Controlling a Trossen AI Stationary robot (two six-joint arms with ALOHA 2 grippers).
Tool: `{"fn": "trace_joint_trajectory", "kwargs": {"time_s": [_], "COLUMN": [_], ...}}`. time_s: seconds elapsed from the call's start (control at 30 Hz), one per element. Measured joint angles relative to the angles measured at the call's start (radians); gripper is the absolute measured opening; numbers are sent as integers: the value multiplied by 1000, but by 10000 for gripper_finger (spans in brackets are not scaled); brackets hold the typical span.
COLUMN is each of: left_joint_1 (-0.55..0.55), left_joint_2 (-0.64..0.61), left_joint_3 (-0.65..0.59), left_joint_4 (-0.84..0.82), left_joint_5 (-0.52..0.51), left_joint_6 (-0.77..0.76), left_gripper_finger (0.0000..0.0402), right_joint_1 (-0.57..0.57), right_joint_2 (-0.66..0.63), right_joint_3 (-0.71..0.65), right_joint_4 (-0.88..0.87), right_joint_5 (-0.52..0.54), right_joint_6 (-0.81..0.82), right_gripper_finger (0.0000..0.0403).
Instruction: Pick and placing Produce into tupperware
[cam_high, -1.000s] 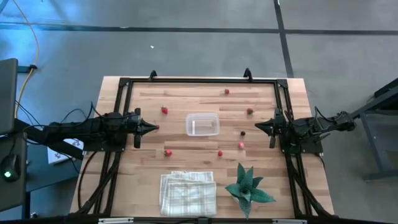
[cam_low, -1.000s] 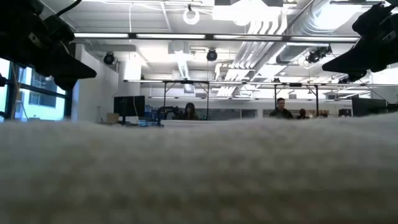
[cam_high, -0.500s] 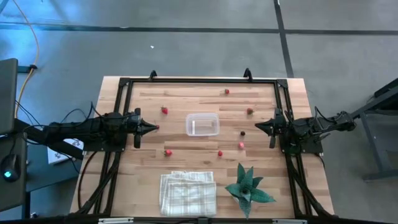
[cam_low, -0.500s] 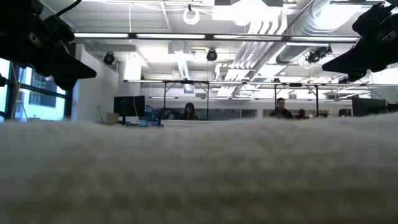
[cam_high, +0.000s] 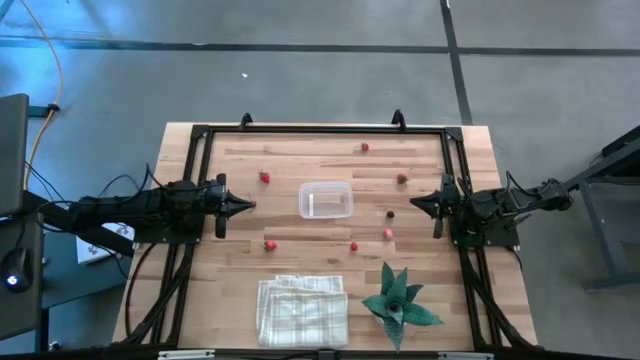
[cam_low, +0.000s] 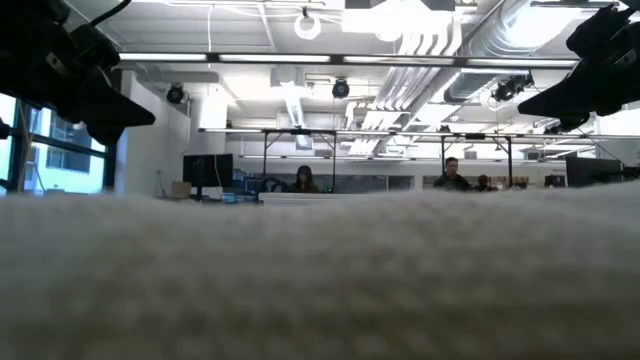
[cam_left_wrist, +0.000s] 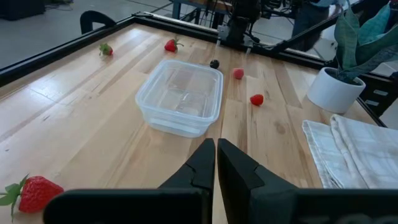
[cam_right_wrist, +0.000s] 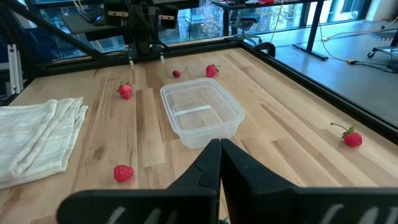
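Observation:
The clear rectangular tupperware (cam_high: 325, 199) stands empty on its base at the middle of the wooden table, also seen in the left wrist view (cam_left_wrist: 180, 96) and the right wrist view (cam_right_wrist: 201, 112). Several tiny red pieces of produce lie scattered around it, such as one (cam_high: 264, 178) toward the far left, one (cam_high: 269, 245) toward the near left and one (cam_high: 388, 234) to the right; a dark piece (cam_high: 390, 213) lies beside that. My left gripper (cam_high: 248, 205) hovers shut to the left of the tupperware. My right gripper (cam_high: 415, 203) hovers shut to its right. Both are empty.
A white-and-grey checked folded cloth (cam_high: 302, 310) lies at the near edge and fills the low view's foreground (cam_low: 320, 280). A green spiky plant (cam_high: 398, 300) in a white pot (cam_left_wrist: 336, 87) stands to the cloth's right. A black frame (cam_high: 320, 129) runs round the table.

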Motion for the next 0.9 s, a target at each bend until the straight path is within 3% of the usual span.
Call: {"fn": "trace_joint_trajectory", "kwargs": {"time_s": [0.47, 0.7, 0.9], "left_joint_1": [0, -1, 0], "left_joint_2": [0, 0, 0], "left_joint_3": [0, 0, 0], "left_joint_4": [16, 90, 194], "left_joint_5": [-3, -29, -161], "left_joint_6": [-17, -389, -501], "left_gripper_finger": [10, 10, 10], "right_joint_1": [0, 0, -1], "right_joint_2": [0, 0, 0], "right_joint_3": [0, 0, 0], "right_joint_4": [0, 0, 7], "right_joint_5": [0, 13, 48], "right_joint_6": [0, -7, -3], "right_gripper_finger": [0, 0, 0]}}
